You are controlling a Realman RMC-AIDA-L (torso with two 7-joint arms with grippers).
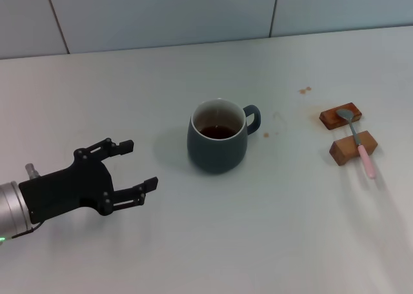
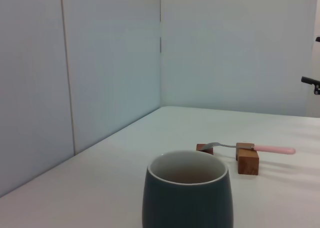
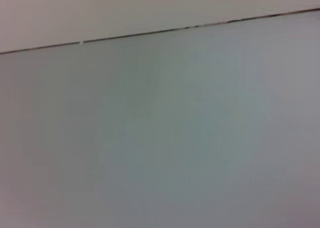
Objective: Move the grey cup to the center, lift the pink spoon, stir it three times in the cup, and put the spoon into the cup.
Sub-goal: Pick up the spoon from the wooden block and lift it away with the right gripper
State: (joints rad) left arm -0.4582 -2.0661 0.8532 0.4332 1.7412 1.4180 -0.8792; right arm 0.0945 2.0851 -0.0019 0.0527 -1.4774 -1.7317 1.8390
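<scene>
The left claw (image 1: 137,168) hovered low over the white desk (image 1: 271,242) with its black fingers spread wide apart and nothing held between them. Its open mouth faced the grey cup (image 1: 218,138), which stood upright on the desk a short way beyond the fingertips, apart from them. The cup held dark brown liquid, and its loop handle pointed away from the claw, toward the far side. In the left wrist view the cup (image 2: 187,198) sat straight ahead and close.

Farther on past the cup, well apart from the claw, two brown wooden blocks (image 1: 352,147) sat on the desk. The pink spoon (image 1: 357,140) lay across them, its metal bowl on the farther block and its pink handle sticking out past the nearer one. A few small brown spots (image 1: 304,90) marked the desk near them.

The right claw's fingertips just showed at the right edge of the left wrist view; its wrist camera showed only a pale blank surface.
</scene>
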